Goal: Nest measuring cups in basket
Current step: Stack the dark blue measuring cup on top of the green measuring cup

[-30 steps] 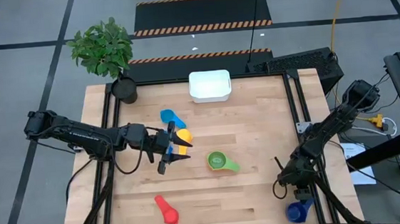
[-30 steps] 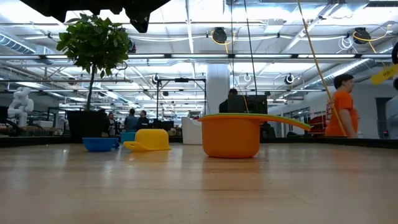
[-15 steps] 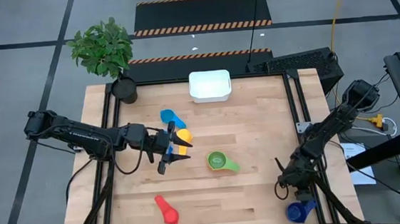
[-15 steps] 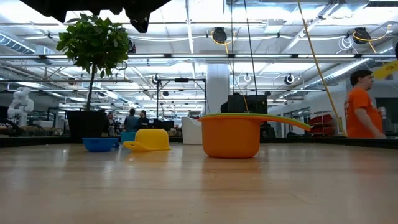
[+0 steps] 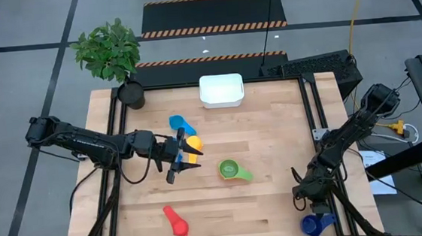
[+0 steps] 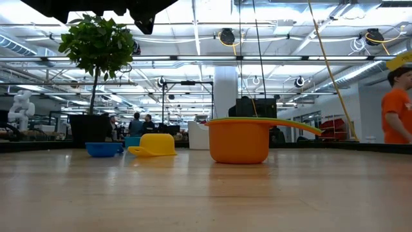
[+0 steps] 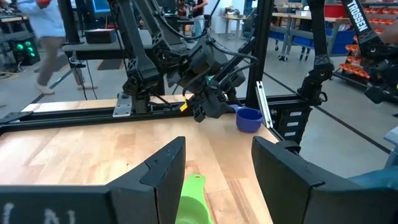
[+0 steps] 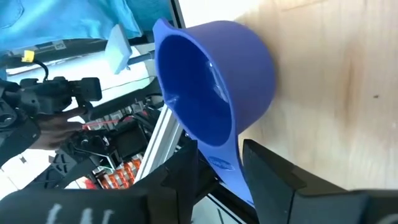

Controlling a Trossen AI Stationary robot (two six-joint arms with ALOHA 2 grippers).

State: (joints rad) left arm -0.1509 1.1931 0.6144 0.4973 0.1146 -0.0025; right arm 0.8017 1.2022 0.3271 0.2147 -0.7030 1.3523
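Two grippers: right gripper (image 5: pixel 313 197) pinches dark blue cup (image 8: pixel 214 99) handle at table (image 5: pixel 272 128) edge; left gripper (image 5: pixel 181 159) part open mid-table.

Glossy plastic cups (image 5: pixel 230 170), wood tabletop (image 5: pixel 272 128)

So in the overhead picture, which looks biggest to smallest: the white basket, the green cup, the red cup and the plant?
Largest to smallest as seen from above:
1. The plant, its leaves spreading widest.
2. The white basket.
3. The green cup and the red cup look about alike with their handles, so I would not rank them.
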